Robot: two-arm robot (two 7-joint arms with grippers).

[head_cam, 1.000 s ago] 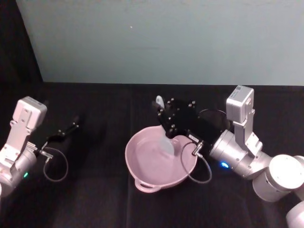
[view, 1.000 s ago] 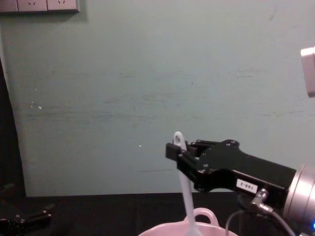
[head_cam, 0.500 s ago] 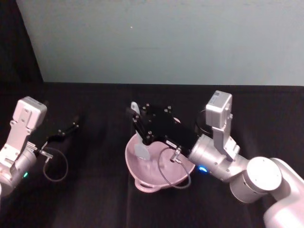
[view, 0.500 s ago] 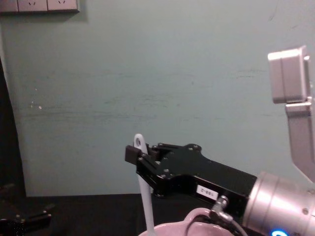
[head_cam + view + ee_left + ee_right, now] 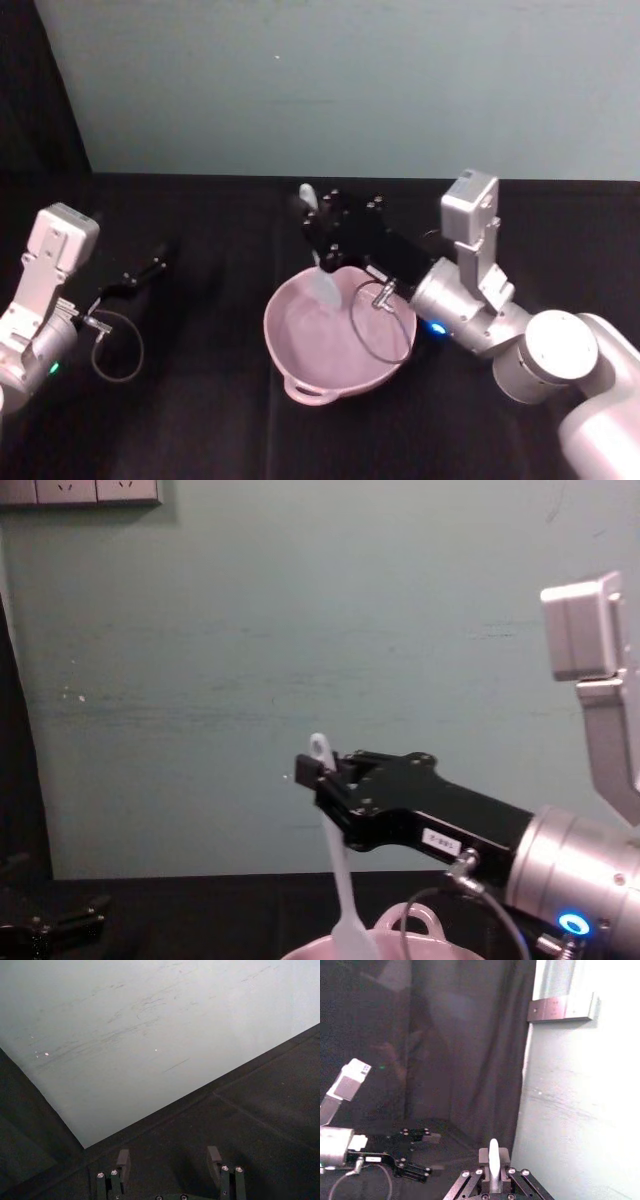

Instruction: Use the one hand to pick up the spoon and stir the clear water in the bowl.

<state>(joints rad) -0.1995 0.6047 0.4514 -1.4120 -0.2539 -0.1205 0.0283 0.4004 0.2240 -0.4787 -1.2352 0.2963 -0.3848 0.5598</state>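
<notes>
Right tool (image 5: pixel 316 232), clamped on the spoon (image 5: pixel 326 288) handle, holds its blade inside the pink bowl (image 5: pixel 272 325), near the 12 o'clock rim. I judge pickup done and stirring unfinished. Left tool (image 5: pixel 135 277) sits parked at 9 o'clock, fingers apart and empty.

Bowl (image 5: pixel 380 950) cut off by chest view's lower edge, spoon (image 5: pixel 339 880) blade tip out of sight

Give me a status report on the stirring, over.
Right gripper shut on spoon, blade down inside bowl. Left gripper open, parked at table's left. Nothing blocking the bowl.
</notes>
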